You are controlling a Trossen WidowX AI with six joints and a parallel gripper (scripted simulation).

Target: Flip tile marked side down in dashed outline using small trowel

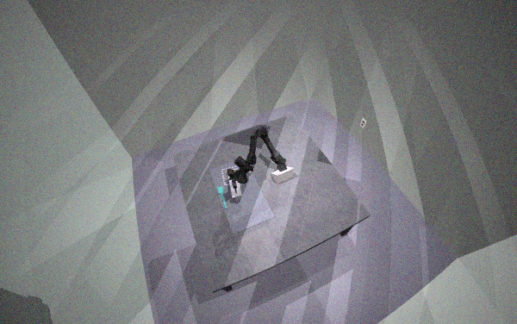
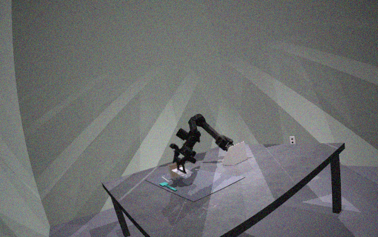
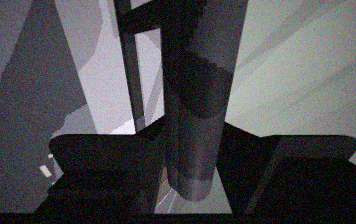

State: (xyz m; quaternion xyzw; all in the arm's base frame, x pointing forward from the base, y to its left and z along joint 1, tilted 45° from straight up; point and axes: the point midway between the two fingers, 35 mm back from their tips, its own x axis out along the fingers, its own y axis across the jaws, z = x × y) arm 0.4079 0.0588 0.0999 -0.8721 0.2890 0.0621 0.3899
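Table [image 2: 283, 176] carries a dark mat [image 2: 208, 184], arm base on a white block [image 1: 283, 175] at the far side. Arm [image 2: 201, 124] reaches down over the mat's left part. Tile [image 2: 176, 171] sits tipped up under the end effector [image 2: 180, 167], not flat. End effector is at the tile. A separate teal trowel-shaped tool [image 1: 222, 196] lies on the mat just beside the tile.
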